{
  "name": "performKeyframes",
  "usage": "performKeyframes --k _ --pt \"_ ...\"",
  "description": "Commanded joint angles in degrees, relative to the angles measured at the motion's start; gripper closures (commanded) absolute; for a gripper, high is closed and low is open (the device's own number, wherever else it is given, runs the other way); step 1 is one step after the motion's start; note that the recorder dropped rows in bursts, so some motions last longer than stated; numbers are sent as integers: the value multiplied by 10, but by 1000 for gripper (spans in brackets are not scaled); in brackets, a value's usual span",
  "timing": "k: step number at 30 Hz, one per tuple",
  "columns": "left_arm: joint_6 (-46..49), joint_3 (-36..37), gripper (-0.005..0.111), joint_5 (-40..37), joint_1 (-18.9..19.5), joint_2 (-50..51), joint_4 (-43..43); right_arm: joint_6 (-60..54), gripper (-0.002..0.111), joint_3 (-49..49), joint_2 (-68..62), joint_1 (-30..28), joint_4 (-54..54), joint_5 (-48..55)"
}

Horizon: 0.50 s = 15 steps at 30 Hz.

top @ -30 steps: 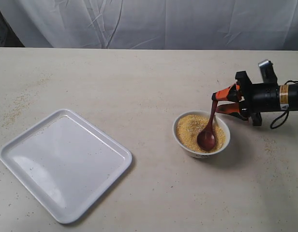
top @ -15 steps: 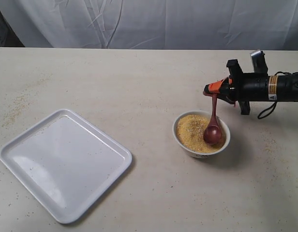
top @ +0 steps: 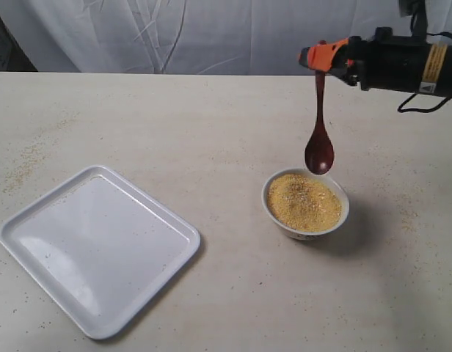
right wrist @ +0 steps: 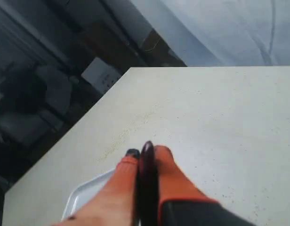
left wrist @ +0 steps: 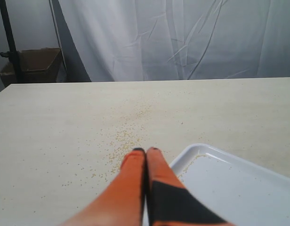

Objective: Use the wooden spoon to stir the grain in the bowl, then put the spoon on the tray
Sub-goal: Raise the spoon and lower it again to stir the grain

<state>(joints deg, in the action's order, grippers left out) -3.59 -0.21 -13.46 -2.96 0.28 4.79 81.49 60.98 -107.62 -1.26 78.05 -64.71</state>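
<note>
Right gripper: clamped on dark reddish wooden spoon, scoop hanging above small white ceramic bowl of yellow grain, likely bound back into the grain. Left gripper: closed, empty.

right pincer clamped, aloft; left pincer closed

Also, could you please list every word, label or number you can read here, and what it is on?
No text is legible in any view.
Yellow label band on the black right arm: print too small to read.
Pale card in the dark background: blurred, unreadable.
Large white square plastic tray, small white ceramic bowl, dark reddish-brown wooden spoon: no lettering visible.
</note>
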Motion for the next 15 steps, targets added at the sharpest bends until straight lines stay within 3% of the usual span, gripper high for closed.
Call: performKeyframes --k 1,6,8,10,15 --pt "-2 2 107 2 0 -3 1 -69 101 -20 9 57 -13 78" --pt "-2 2 107 2 0 -3 0 -96 101 -21 -3 128 -22 149" --pt "-2 2 107 2 0 -3 0 -99 101 -21 -22 150 -33 222" --pt "-2 2 107 2 0 -3 0 -95 101 -21 -31 154 -43 289" --pt "-2 2 107 2 0 -3 0 -24 101 -21 30 151 -31 300"
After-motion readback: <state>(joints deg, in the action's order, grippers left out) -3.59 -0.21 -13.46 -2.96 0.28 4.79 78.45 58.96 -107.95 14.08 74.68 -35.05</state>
